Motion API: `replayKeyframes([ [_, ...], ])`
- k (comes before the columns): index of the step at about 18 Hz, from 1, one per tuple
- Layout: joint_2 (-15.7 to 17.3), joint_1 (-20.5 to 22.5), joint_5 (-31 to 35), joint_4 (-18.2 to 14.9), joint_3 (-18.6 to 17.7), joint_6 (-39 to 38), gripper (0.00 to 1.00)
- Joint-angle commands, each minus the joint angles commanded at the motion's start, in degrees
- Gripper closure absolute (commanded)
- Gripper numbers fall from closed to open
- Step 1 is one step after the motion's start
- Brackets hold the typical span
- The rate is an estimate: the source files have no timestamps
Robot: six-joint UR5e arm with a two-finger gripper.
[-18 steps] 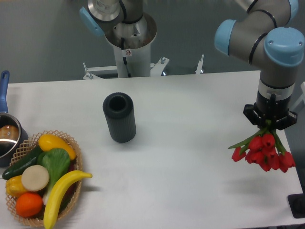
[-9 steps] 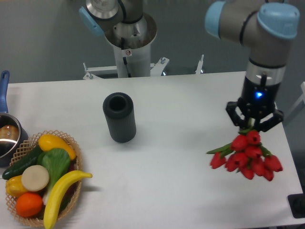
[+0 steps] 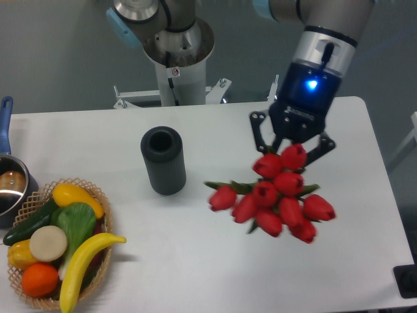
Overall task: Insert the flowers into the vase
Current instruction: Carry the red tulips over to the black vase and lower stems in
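Camera view: nearest, the flowers (image 3: 277,195) hang just below the gripper (image 3: 291,146), red buds spread wide above the table (image 3: 215,261), their stems clenched between its fingers. The vase (image 3: 163,160) stands upright well off to the gripper's left in the picture, apart from the bunch, mouth open.

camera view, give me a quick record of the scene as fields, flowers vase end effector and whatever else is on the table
flowers: bunch of red tulip buds with green stems, held above the table, buds hanging down
vase: dark grey ribbed cylinder, upright, mouth open and empty, to the left of the bunch in the image
end effector: two-finger end effector, shut on the stems, blue light lit on the wrist
basket: wicker basket of toy fruit and vegetables, front left
pot: blue-handled steel pot, left edge
task state: flowers not yet in vase
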Motion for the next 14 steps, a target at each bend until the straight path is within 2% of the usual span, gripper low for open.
replayKeyframes([
  [2,3.16,-0.18,-2.81,1.14,-3.95,0.17,1.00],
  [5,6.68,0.26,-9.22,4.57,-10.98,0.53,0.97],
  [8,10.89,0.70,-11.61,5.10,-17.40,1.31,0.96],
  [9,12.56,0.70,-11.61,5.28,-19.94,3.75,0.96],
  [14,17.23,0.88,-11.97,5.37,-25.84,4.66,0.92],
])
